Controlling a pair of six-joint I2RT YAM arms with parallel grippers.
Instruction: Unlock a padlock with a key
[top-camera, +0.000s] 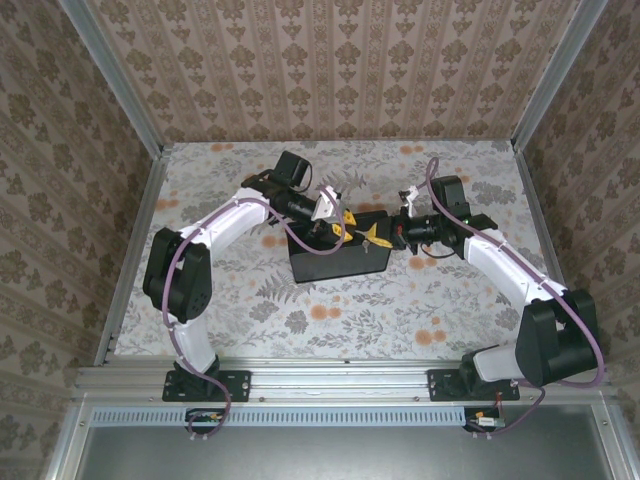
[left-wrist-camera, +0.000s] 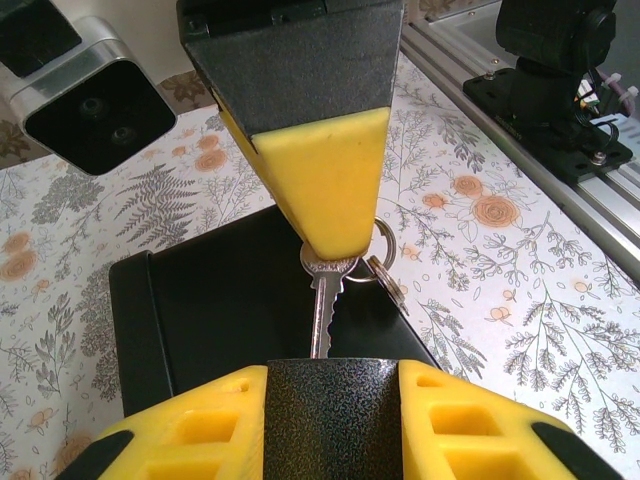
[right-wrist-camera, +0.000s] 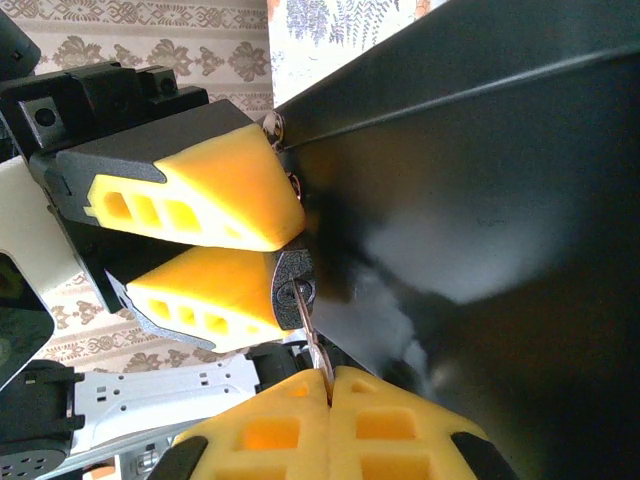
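Starting from the edges: the table (top-camera: 250, 310) is closed in by patterned walls (top-camera: 330, 70) along its far, left and right edges. Along the near edge it is closed by an aluminium rail (top-camera: 330, 382), where both arm bases are bolted. Bare cloth is seen toward all four corners, and the widest open stretch lies between the black box (top-camera: 325, 262) and the near edge. The box is set at about the table's middle, and both grippers are brought together above it.

The padlock (left-wrist-camera: 335, 415) is clamped between the left gripper's (top-camera: 343, 228) yellow fingers (left-wrist-camera: 245, 395), over the box. The key (left-wrist-camera: 319, 315) is pinched at its bow by the right gripper (top-camera: 380, 238), which is fully clenched. The blade is run straight to the padlock's face and touches it at the keyhole; how deep it is seated cannot be told. A key ring (left-wrist-camera: 384, 248) with a second key (left-wrist-camera: 388, 285) is hung from the bow, near the box edge.

Each gripper is placed directly in the other's line, and the box top lies close beneath both. The right wrist's silver camera (left-wrist-camera: 95, 100) is seen just beside the clenched fingers.
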